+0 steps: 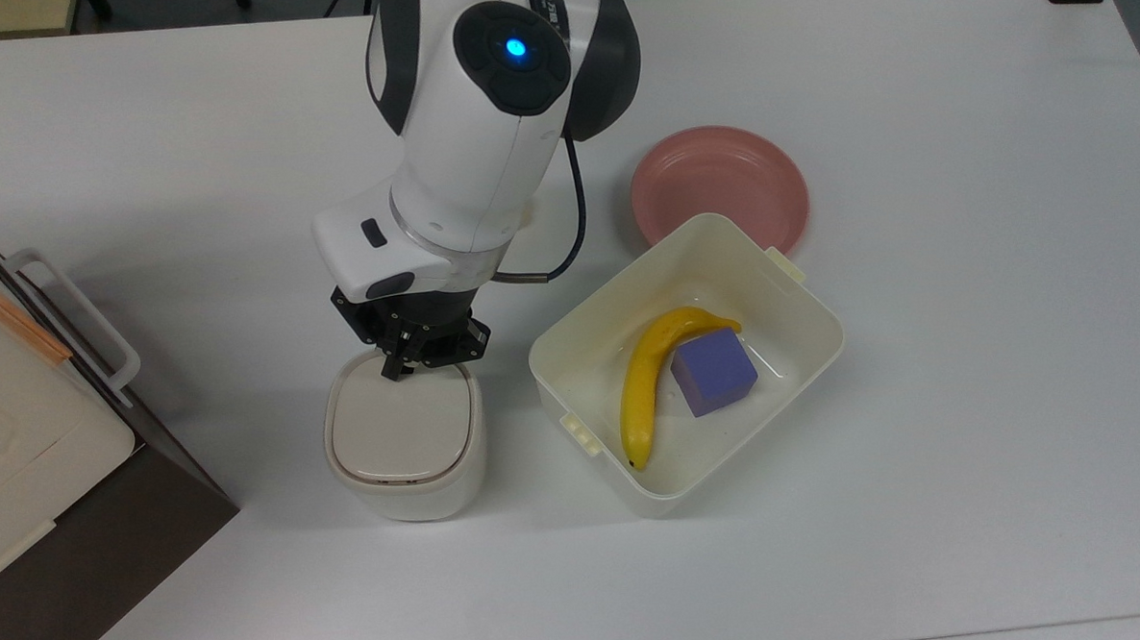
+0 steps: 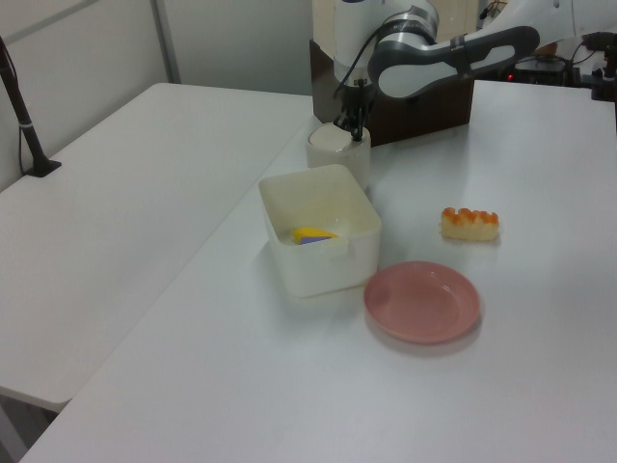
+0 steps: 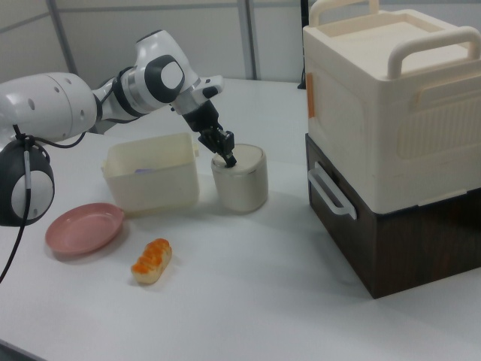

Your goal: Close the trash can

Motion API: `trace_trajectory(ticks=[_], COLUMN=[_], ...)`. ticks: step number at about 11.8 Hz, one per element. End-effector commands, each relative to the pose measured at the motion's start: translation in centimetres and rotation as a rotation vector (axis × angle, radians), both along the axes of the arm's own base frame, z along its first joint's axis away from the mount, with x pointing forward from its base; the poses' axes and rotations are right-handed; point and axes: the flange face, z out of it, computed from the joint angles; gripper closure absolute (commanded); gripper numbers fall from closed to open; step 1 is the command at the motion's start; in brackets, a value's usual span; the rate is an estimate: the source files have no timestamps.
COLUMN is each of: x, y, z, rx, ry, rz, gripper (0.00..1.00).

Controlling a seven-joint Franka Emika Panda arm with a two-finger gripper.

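On the white table (image 1: 967,389) the open tub (image 1: 802,348) holds a banana (image 1: 642,379) and a purple cube (image 1: 714,371). The trash can (image 1: 405,445) stands just beside the tub, on the top view's left, its lid lying flat. The gripper (image 1: 397,368) presses on the lid's far edge with fingers together.

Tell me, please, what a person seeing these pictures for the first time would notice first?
The big white robot arm draws the eye first; its gripper presses on the lid edge of the trash can, whose lid lies flat. To the top view's right, the open cream tub holds a yellow banana and a purple cube, with a pink plate beyond.
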Motion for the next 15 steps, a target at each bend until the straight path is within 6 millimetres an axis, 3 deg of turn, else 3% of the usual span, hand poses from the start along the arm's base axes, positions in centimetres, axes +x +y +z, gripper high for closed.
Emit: trace_trajectory(ticks=[1,2,4,5,8,11,12,13,15], x=[-1.1,-1.5,-3.2,-4.2,-7.4,-11.3,-12.1,-13.0,-14.0], y=[-0.4,-1.1,-4.4,-5.2,-8.3,-9.3,-9.7,-10.7,-11.2], z=[-0.7,1.9,8.5,10.4,14.9,18.0,18.8,19.0,19.6], rx=[0.004,0.030,0.177,0.233,0.322,0.382,0.392,0.408,0.413], ry=[-0.015,-0.046,-0.104,-0.092,-0.038,0.070,0.083,0.085,0.083], rz=[-0.026,-0.041,-0.064,-0.041,0.036,0.129,0.155,0.152,0.162], gripper=[1.00,1.00,1.00,1.00,1.00,1.00,0.91,0.70,0.00])
